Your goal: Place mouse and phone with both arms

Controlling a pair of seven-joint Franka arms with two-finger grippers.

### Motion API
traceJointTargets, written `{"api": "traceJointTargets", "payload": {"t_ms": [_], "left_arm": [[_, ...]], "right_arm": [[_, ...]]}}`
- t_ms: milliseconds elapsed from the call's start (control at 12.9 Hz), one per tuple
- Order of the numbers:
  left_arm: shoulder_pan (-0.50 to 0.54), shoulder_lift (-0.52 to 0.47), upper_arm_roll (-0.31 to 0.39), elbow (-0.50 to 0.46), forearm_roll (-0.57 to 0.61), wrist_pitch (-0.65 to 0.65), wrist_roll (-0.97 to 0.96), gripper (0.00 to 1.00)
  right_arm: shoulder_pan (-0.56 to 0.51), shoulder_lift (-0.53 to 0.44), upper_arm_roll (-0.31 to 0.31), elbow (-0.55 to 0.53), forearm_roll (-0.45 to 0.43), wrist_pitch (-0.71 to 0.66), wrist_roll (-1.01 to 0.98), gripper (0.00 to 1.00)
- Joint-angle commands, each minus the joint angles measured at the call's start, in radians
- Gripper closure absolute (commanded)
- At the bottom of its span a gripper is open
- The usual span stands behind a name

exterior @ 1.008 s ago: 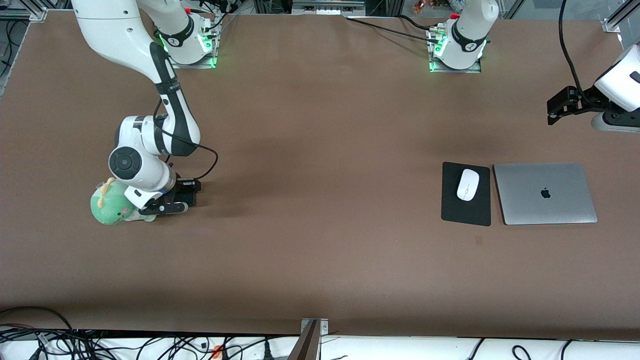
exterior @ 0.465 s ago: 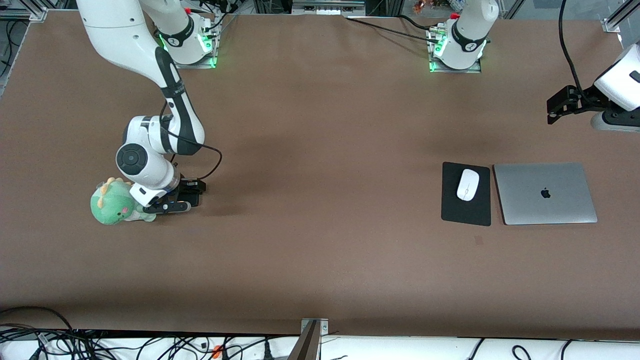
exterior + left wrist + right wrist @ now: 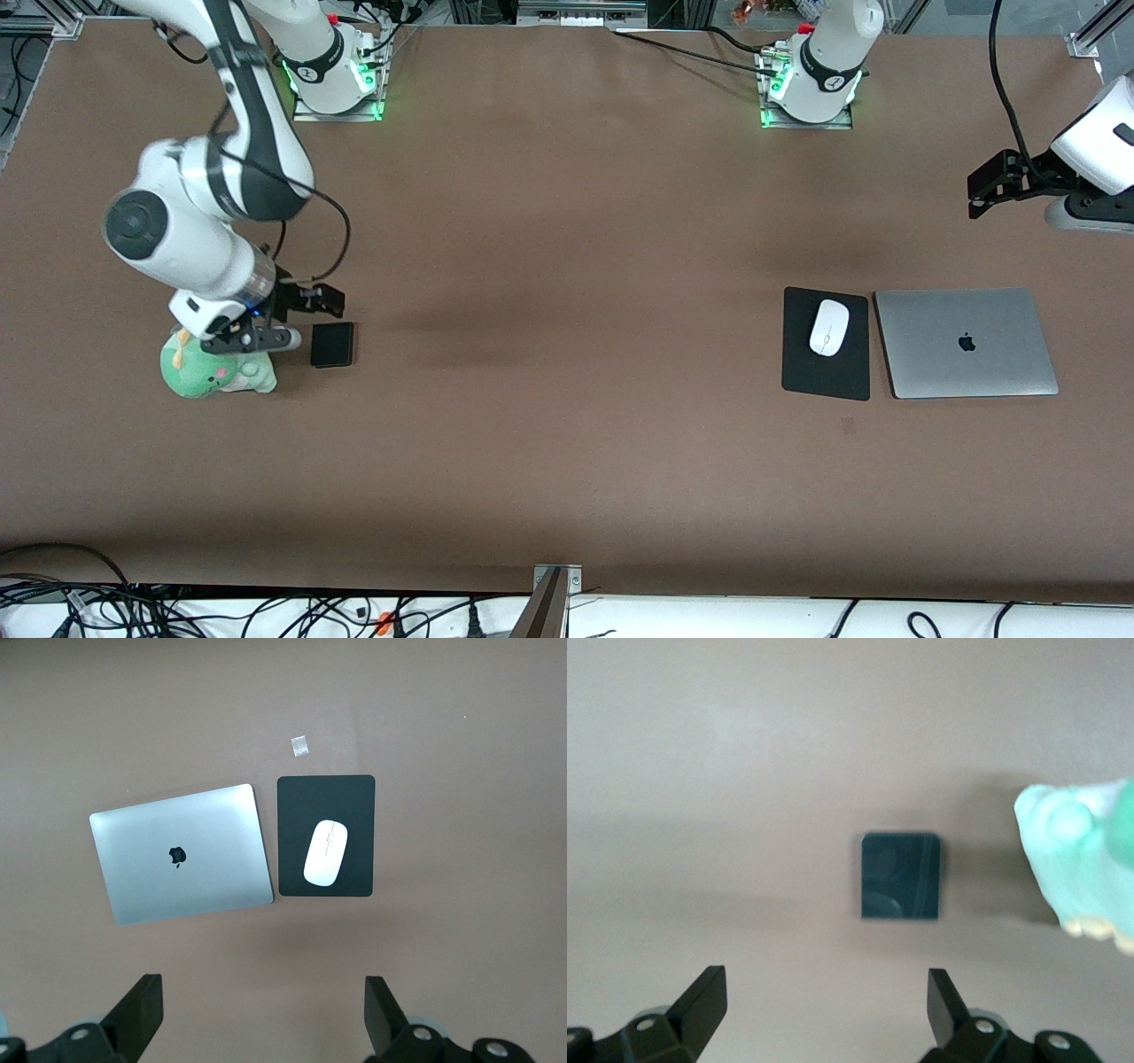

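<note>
The black phone (image 3: 332,345) lies flat on the table beside a green plush toy, toward the right arm's end. It also shows in the right wrist view (image 3: 899,875). My right gripper (image 3: 266,338) hangs open and empty above the table near the phone, its jaws wide apart (image 3: 824,1001). The white mouse (image 3: 828,327) rests on the black mouse pad (image 3: 824,377), and it shows in the left wrist view (image 3: 325,851). My left gripper (image 3: 261,1010) is open and empty, high over the table at the left arm's end.
A green plush toy (image 3: 208,372) sits next to the phone, at the edge of the right wrist view (image 3: 1085,864). A closed silver laptop (image 3: 966,343) lies beside the mouse pad. A small scrap (image 3: 300,745) lies near the pad.
My right gripper has risen off the phone, and the phone now lies uncovered on the table. The left arm has not moved.
</note>
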Motion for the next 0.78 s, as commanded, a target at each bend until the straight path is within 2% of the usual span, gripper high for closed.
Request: {"api": "traceJointTargets", "payload": {"t_ms": [0,233,388,698], "left_arm": [[0.003,-0.015,-0.036,0.006,-0.022,-0.052,0.017,0.0],[0.011,-0.024,-0.043,0.008,-0.021,-0.055,0.017,0.0],[0.012,-0.024,-0.043,0.009,-0.021,-0.055,0.018,0.0],[0.015,-0.024,-0.034,0.009,-0.022,-0.057,0.018,0.0]], "right_arm": [[0.003,-0.144,0.001,0.036,-0.096,-0.198,0.079,0.0],[-0.015,-0.261,0.001,0.053,-0.115,-0.297,0.079,0.0],[-0.106,-0.273,0.047,0.087,-0.126,-0.356,0.055,0.0],[-0.324,-0.272,0.249,0.137,-0.164,-0.439,0.002,0.0]]}}
